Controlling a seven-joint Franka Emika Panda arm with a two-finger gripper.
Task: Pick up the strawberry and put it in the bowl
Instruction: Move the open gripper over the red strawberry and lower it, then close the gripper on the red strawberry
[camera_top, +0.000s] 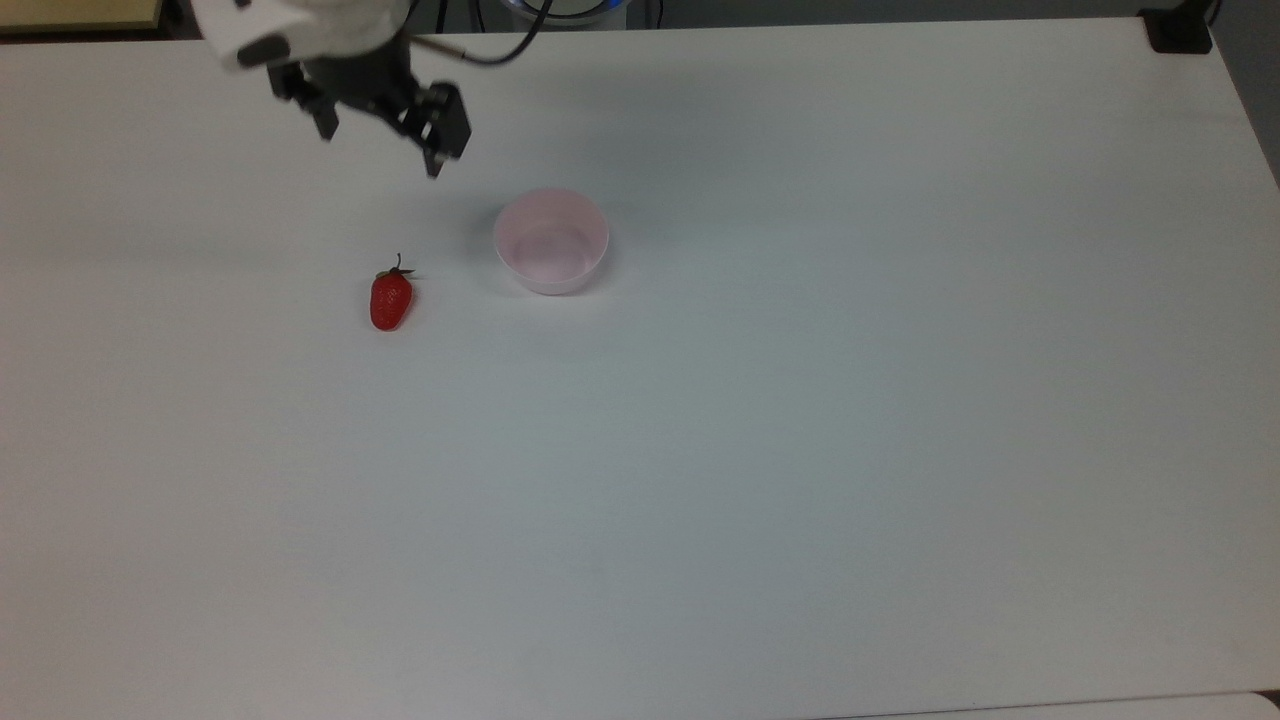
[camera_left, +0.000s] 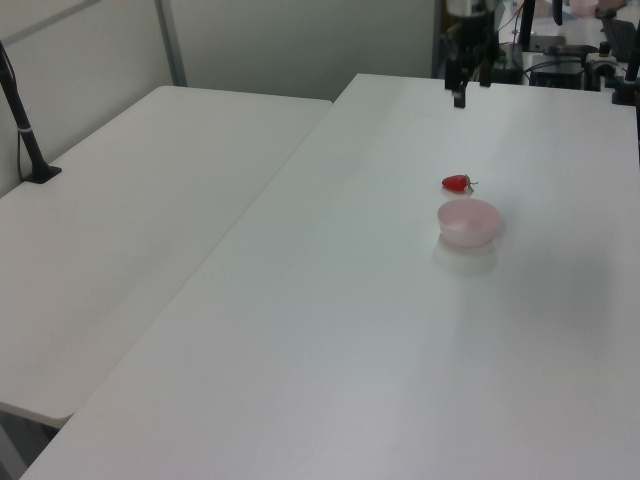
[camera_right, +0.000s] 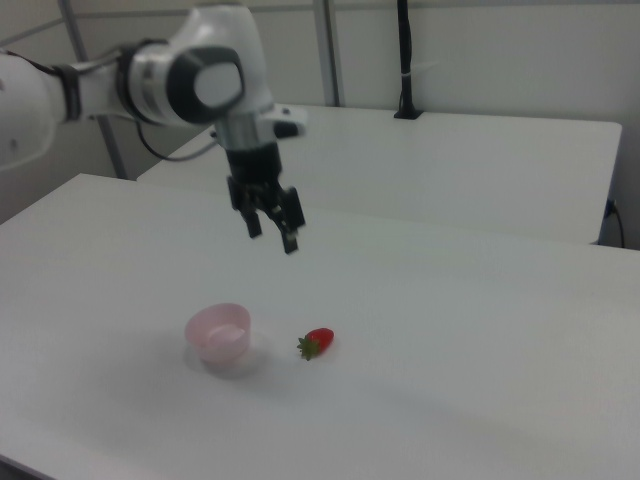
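Note:
The red strawberry (camera_top: 391, 299) lies on the white table, green cap toward the top view's upper edge, a short way to the left of the pale pink bowl (camera_top: 551, 241). In the right view the strawberry (camera_right: 318, 342) sits just right of the bowl (camera_right: 219, 335), and in the left view the strawberry (camera_left: 457, 183) lies beyond the bowl (camera_left: 468, 221). My gripper (camera_top: 380, 150) hangs open and empty above the table, up and slightly left of the strawberry in the top view. The gripper (camera_right: 272, 233) floats well above both objects in the right view.
A white table (camera_top: 760, 450) carries both objects, with wide bare surface on all sides. A second white table (camera_left: 140, 210) adjoins it at the left view's left. A black post base (camera_top: 1178, 30) stands at the top view's upper right corner.

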